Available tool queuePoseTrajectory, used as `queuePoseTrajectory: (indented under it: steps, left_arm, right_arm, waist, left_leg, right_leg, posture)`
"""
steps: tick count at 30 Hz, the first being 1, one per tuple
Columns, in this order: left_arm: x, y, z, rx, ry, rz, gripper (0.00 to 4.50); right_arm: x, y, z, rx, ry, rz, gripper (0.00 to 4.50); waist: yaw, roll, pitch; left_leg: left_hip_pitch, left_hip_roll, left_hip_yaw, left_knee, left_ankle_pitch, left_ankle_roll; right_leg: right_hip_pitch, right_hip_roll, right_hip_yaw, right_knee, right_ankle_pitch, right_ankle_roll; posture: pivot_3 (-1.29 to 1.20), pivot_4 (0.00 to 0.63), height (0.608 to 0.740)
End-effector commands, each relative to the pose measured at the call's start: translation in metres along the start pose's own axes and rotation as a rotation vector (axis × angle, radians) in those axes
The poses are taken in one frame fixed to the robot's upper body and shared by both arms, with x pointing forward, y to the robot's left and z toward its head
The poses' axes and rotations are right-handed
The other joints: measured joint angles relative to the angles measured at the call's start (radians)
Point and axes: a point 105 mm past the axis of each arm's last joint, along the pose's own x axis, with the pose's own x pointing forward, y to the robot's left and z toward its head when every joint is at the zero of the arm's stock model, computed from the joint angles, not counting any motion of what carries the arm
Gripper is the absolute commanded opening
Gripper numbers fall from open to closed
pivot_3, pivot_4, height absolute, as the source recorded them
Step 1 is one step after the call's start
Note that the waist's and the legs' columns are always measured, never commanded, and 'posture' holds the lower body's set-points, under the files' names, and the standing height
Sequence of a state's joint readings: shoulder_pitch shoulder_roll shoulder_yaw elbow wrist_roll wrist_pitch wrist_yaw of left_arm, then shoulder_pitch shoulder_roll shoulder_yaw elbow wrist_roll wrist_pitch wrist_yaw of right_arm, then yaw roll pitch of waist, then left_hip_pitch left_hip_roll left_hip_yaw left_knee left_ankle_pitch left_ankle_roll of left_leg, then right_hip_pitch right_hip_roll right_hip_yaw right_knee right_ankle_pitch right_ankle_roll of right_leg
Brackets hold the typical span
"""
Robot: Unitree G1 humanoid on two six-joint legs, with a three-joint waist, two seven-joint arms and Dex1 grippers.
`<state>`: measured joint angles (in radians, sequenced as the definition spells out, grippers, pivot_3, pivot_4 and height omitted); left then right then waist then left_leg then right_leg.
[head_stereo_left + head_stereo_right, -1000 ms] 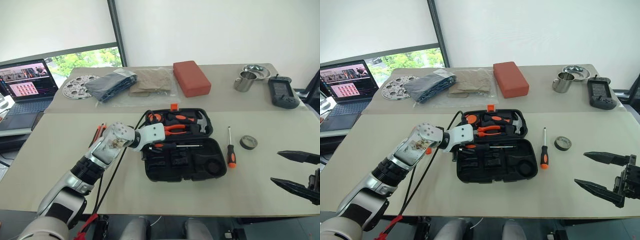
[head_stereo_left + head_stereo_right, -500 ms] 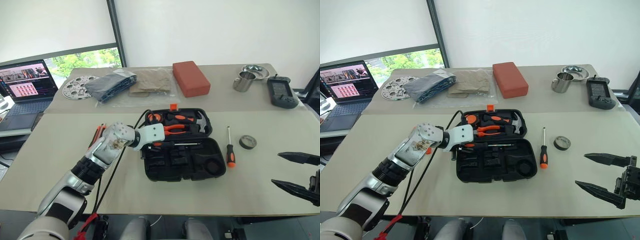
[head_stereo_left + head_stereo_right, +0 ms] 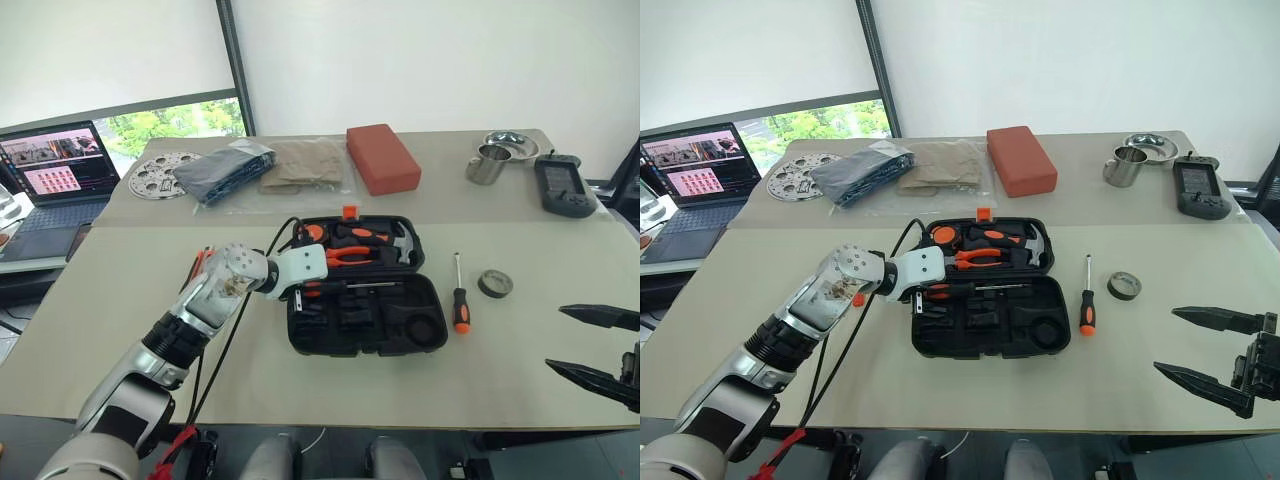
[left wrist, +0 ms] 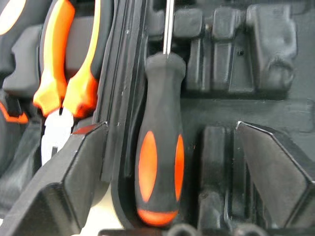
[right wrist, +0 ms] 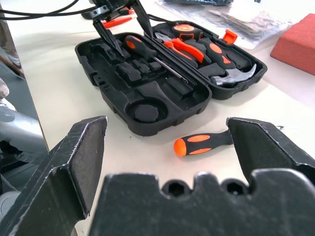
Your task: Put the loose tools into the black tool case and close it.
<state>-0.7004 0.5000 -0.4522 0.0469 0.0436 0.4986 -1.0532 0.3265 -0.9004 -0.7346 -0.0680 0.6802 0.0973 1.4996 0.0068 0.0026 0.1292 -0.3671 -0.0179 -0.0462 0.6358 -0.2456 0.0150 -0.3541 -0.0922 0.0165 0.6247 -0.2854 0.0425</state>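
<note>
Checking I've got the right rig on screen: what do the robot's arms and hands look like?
Left arm: silver and black segments, a white wrist housing, black cables and a red tie alongside. The left hand and right hand each have two black, tapered, wedge-shaped fingers.

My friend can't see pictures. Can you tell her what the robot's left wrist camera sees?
A black-and-orange screwdriver lies in the open black tool case, between the left gripper's open fingers, which don't touch it. Orange-handled pliers sit in the case's other half.
</note>
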Motion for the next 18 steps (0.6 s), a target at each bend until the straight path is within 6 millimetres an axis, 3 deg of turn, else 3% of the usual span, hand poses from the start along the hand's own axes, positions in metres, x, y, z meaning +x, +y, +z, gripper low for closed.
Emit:
queuePoseTrajectory:
  steps: [1, 3, 6, 15, 18]
  left_arm:
    - [-0.023, 0.016, 0.043, 0.014, -0.158, 0.046, 4.44]
    - [-0.027, 0.020, 0.054, -0.015, -0.221, 0.050, 4.44]
    - [-0.025, 0.029, 0.065, -0.071, -0.352, 0.080, 3.66]
    - [0.005, 0.013, 0.043, -0.188, -0.547, -0.004, 0.15]
    - [0.016, 0.009, 0.032, -0.202, -0.525, -0.012, 0.04]
  right_arm:
    - [-0.004, -0.002, 0.007, -0.047, -0.005, -0.014, 4.50]
    - [-0.004, -0.002, 0.007, -0.047, -0.005, -0.016, 4.50]
    - [-0.003, -0.002, 0.006, -0.048, -0.006, -0.019, 4.50]
    - [-0.003, -0.003, 0.007, -0.052, -0.009, -0.030, 4.50]
    - [-0.002, -0.002, 0.007, -0.053, -0.011, -0.032, 4.50]
  waist:
    - [0.000, 0.000, 0.000]
    - [0.002, 0.000, 0.000]
    - [0.003, 0.000, 0.000]
    - [-0.005, 0.000, 0.000]
    - [-0.003, 0.000, 0.000]
  left_leg:
    - [0.000, 0.000, 0.000, 0.000, 0.000, 0.000]
    - [0.000, 0.000, -0.001, 0.000, 0.000, 0.000]
    - [0.000, 0.000, -0.002, 0.001, 0.000, 0.000]
    - [0.000, -0.001, -0.001, 0.001, 0.000, 0.000]
    - [0.001, -0.001, -0.001, 0.002, 0.000, 0.000]
  right_leg:
    - [0.000, 0.000, 0.000, 0.000, 0.001, -0.002]
    - [0.000, 0.000, 0.000, 0.000, 0.002, -0.003]
    - [0.001, 0.000, 0.000, -0.001, 0.001, -0.003]
    - [0.001, 0.000, 0.000, 0.000, 0.002, -0.004]
    - [0.001, 0.000, 0.000, 0.000, 0.002, -0.004]
  posture:
    - [0.00, 0.150, 0.707]
    - [0.00, 0.150, 0.707]
    - [0.00, 0.150, 0.707]
    - [0.00, 0.150, 0.707]
    - [0.00, 0.150, 0.707]
